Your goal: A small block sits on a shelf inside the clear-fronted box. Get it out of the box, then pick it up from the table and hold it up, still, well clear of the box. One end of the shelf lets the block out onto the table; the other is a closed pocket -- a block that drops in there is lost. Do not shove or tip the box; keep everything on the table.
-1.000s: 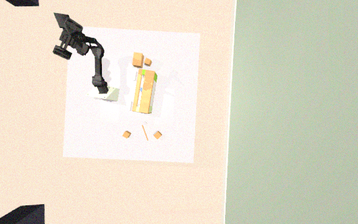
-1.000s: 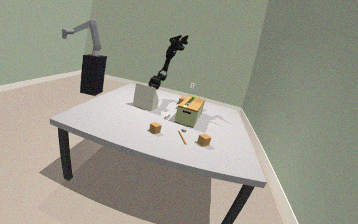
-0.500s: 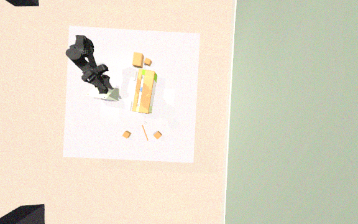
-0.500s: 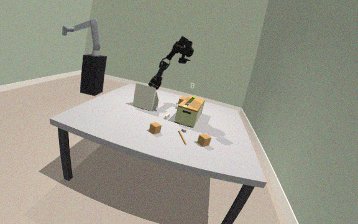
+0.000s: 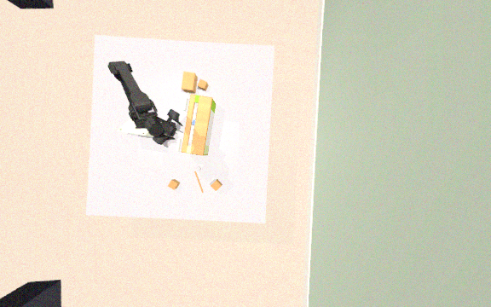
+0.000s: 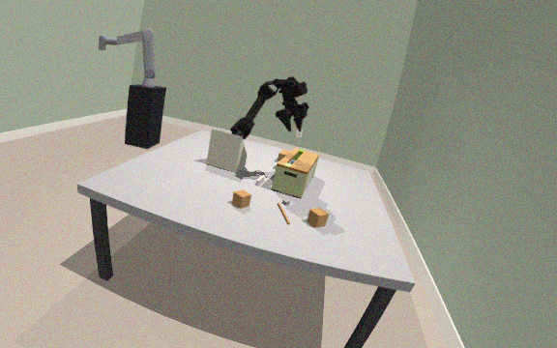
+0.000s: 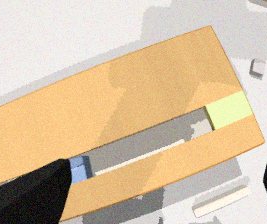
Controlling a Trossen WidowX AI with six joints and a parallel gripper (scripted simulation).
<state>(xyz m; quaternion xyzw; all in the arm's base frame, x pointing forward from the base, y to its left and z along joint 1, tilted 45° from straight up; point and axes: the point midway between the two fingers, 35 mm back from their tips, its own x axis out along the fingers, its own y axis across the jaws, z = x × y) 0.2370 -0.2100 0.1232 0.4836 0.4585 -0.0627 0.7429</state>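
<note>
The box stands upright on the table, with an orange lid cut by a long slot and pale green end walls. The small blue block shows through the slot, inside the box, around the middle of its length. In the wrist view a finger partly covers it. My gripper is open and empty, pointing down, above the box's height and beside its long slotted side. The shelf under the block is mostly hidden, and which end is the pocket cannot be told.
Orange cubes, an orange stick and a small grey piece lie beyond one box end. Orange blocks stand beyond the other. A white bar lies beside the box.
</note>
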